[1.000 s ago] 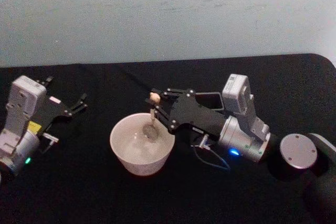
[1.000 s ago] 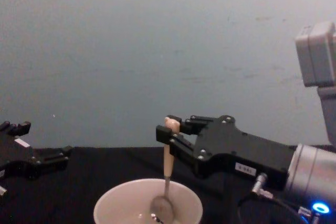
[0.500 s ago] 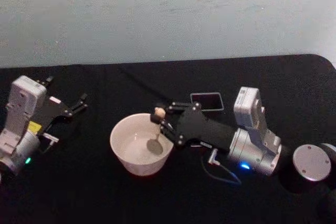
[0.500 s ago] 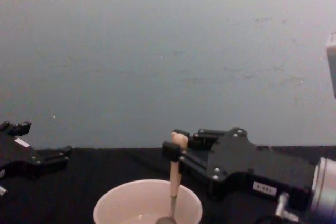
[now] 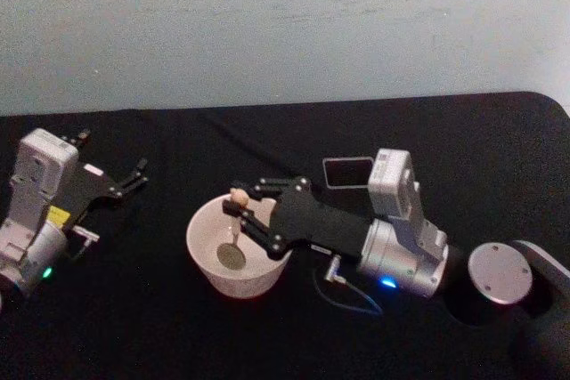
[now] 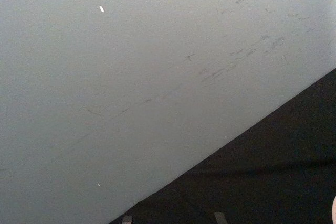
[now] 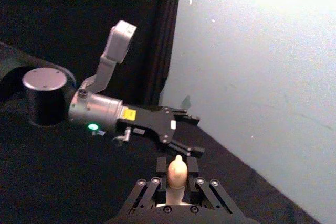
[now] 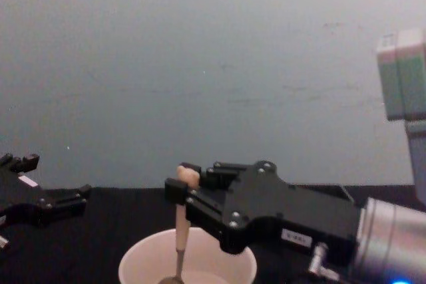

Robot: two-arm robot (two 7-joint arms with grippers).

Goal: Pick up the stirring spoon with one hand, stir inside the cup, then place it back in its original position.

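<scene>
The right jaws clamp the stirring spoon (image 5: 235,234) near its handle top, letting its bowl hang below them inside the cup (image 5: 223,284) for stirring. The left jaws sit parked, apart.

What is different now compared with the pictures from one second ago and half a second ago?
The right gripper, fingers shut on the stirring spoon, carried it inside the cup: first nearer the robot, then to the robot's left. Nothing was released. The cup, the dark holder and the parked left gripper stayed put.
</scene>
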